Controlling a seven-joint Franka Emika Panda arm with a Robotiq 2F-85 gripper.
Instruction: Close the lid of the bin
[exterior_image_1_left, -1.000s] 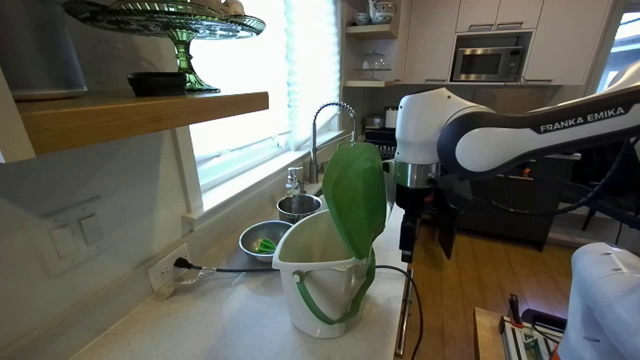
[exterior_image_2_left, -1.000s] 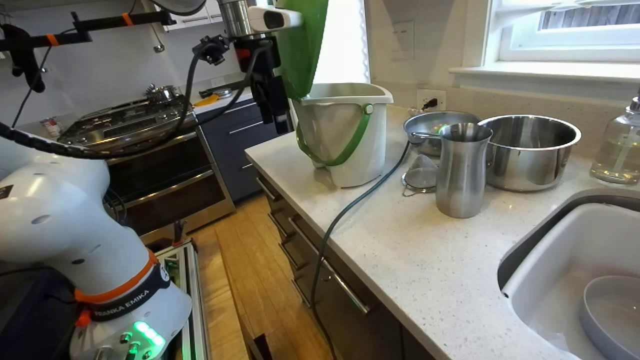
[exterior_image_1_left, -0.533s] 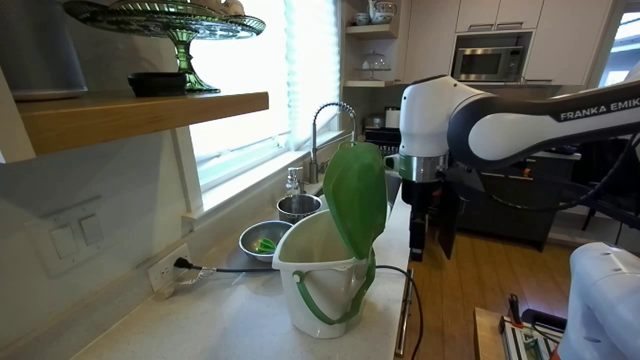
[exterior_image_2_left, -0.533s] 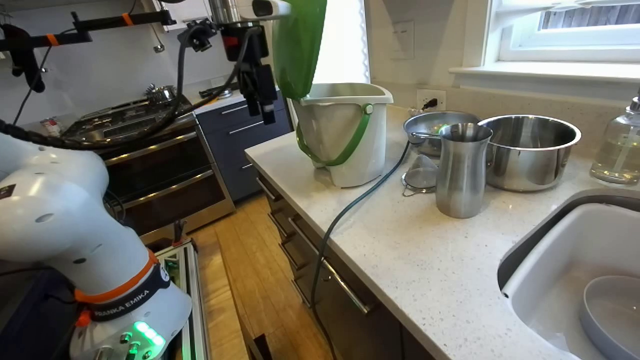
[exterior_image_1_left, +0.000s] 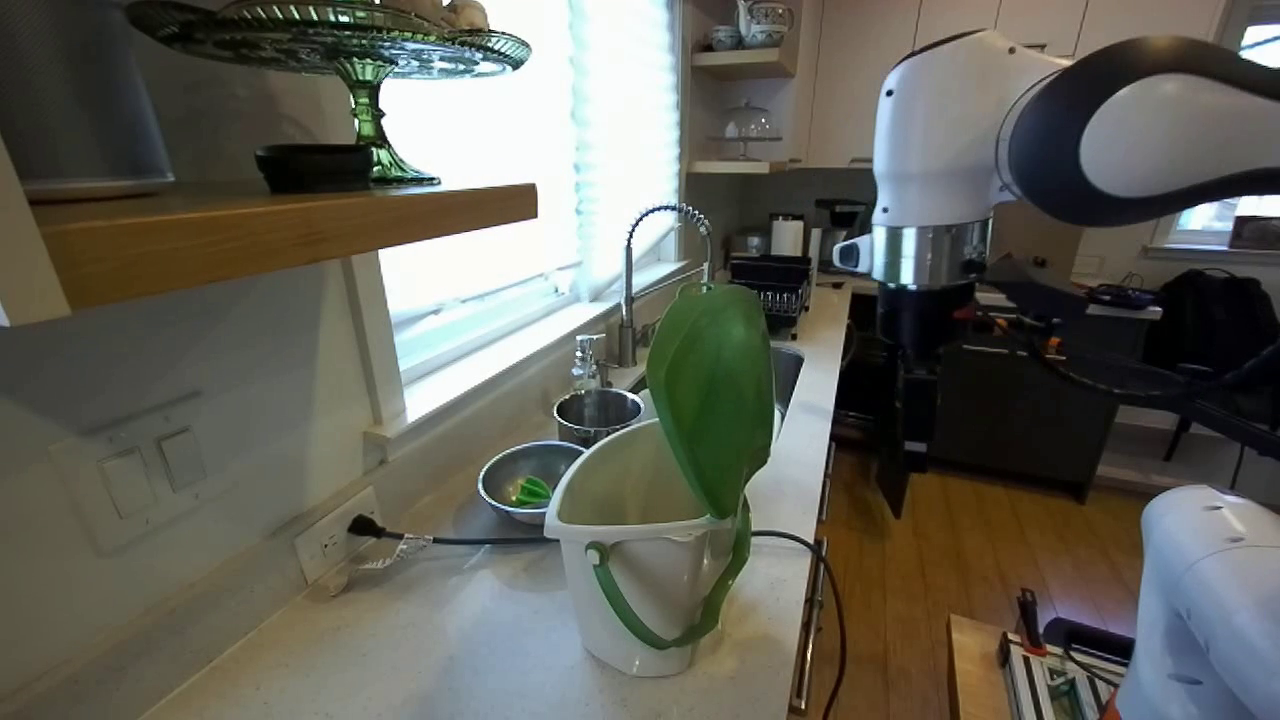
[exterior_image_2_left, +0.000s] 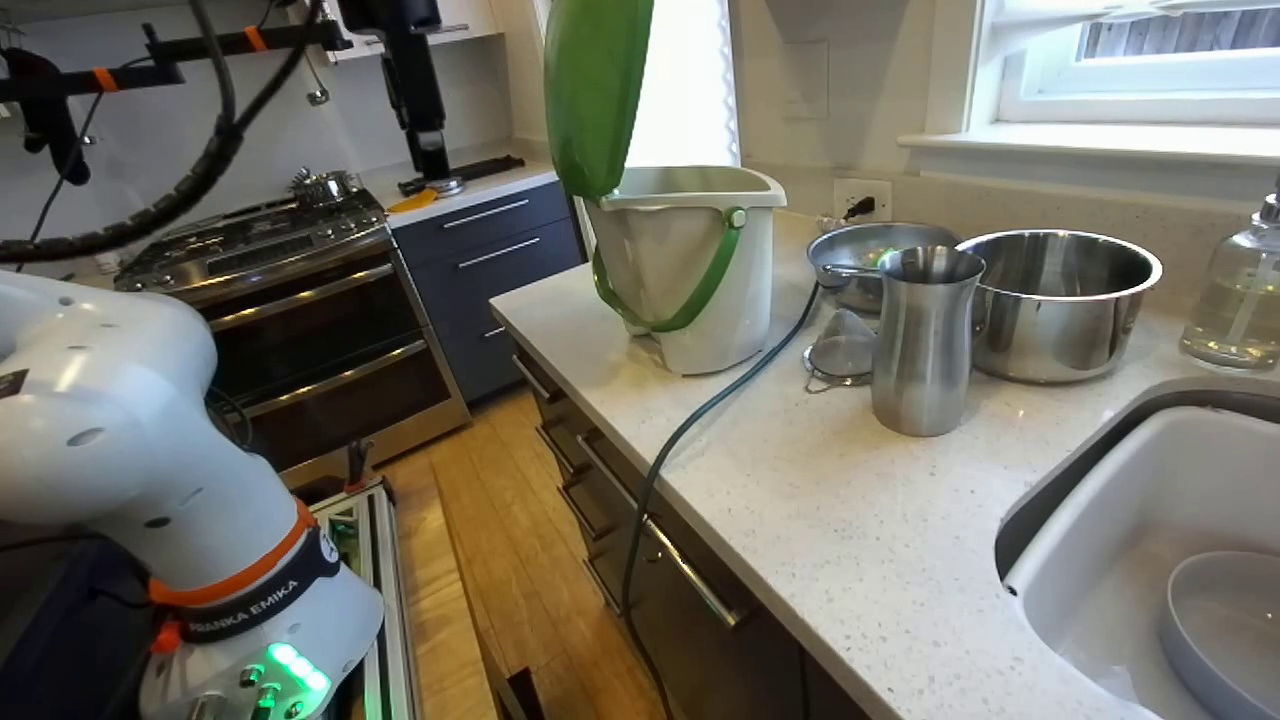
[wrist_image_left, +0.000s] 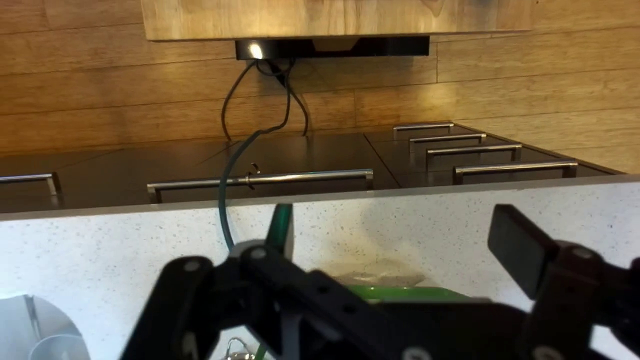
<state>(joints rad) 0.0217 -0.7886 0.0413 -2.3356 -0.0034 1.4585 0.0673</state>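
Bin (exterior_image_2_left: 680, 260) near front edge of worktop (exterior_image_2_left: 860, 520); lid (exterior_image_1_left: 710, 390) raised in both exterior views; only wrist view shows tool (wrist_image_left: 392, 235) spread wide.

Arm (exterior_image_1_left: 1140, 135): raised, bent | wrist (exterior_image_1_left: 930, 150): upright, metal collar (exterior_image_1_left: 930, 257) roughly level | gripper (wrist_image_left: 395, 240): points down in both exterior views; fingers (wrist_image_left: 521, 251) spread wide in wrist view, broad gap between | base (exterior_image_2_left: 250, 635): green lights (exterior_image_2_left: 300, 667) lit

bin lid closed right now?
No: the green lid stands raised, leaving the white bin open at the top in both exterior views.
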